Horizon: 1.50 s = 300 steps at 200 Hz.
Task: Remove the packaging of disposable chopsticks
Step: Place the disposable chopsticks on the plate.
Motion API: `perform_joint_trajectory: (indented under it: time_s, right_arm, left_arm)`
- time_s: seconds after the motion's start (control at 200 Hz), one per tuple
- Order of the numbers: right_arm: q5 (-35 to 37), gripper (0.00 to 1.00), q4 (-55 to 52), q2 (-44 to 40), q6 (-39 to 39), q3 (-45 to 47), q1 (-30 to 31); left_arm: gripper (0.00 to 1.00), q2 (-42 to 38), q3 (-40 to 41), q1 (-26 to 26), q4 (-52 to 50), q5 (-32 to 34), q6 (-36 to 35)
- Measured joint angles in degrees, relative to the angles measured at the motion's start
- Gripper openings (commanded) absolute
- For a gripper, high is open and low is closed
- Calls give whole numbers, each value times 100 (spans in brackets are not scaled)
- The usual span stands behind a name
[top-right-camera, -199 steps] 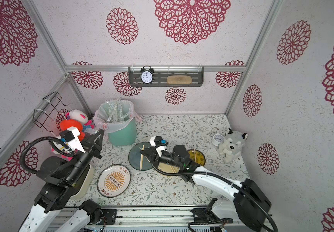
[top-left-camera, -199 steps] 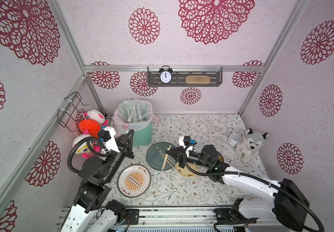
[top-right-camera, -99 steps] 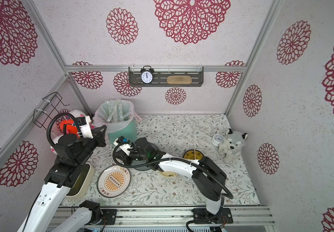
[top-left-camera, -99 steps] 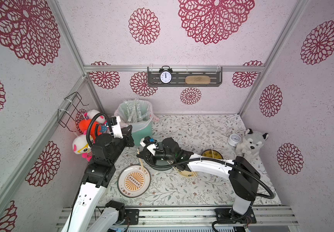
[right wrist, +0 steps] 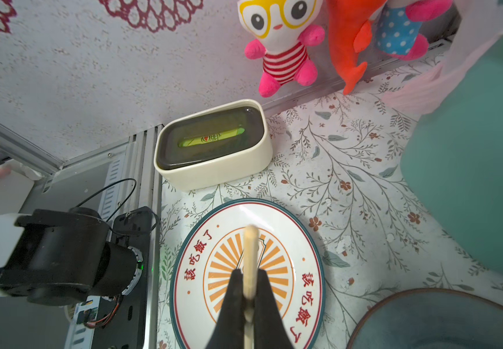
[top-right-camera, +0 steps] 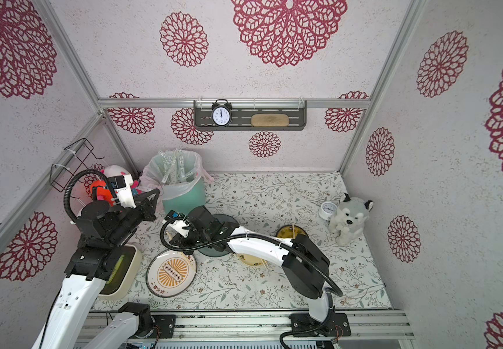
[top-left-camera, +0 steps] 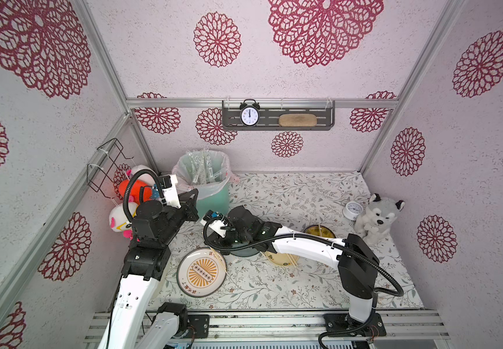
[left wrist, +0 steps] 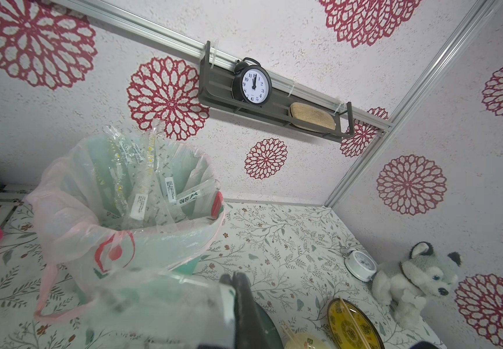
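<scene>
Where right hand (right wrist: pixel 249 273) pinches, chopsticks (right wrist: pixel 250 241), seemingly one pair

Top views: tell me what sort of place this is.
Likely a robot test booth staged as a dining corner: aluminium frame holding wallpapered panels, two arms mounted on a front rail, and plates on a floral table.

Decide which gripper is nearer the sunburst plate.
Right. The right gripper, holding chopsticks, hovers at the plate; the left gripper, holding packaging, is beside the bin, farther off.
</scene>
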<state>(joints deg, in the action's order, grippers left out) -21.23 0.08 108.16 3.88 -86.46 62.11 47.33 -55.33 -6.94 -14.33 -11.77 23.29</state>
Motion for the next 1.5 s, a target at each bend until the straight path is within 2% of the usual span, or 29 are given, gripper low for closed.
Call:
perform_joint_trajectory:
  time_s: [0.125,0.34,0.505,0.691,0.806,1.001,1.256,1.501]
  right_arm:
    - [-227,0,297,122,227,-120,-31]
    - [-776,0,1108,876,946,-387,-264]
    - [-885,0,1274,1368,1200,-437,-350]
    - [-896,0,1650,1399,1373,-350,-356]
    - [-905,0,1615,1478,1469,-520,-352]
    - [-890,0,1051,2048,1781,-1373,-358]
    - [-887,0,730,2308,2306,-1436,-367]
    - [-916,0,743,2872,2894,-1910,-459]
  left_arm:
    - [0,-4,0,15,17,-9,44]
    - [0,85,0,26,31,-129,79]
    - [0,136,0,37,42,-251,79]
    - [0,138,0,37,92,-330,81]
    - [0,136,0,37,127,-391,81]
    - [0,149,0,42,155,-420,81]
    - [0,234,0,48,155,-446,81]
    - [0,282,0,50,157,-472,79]
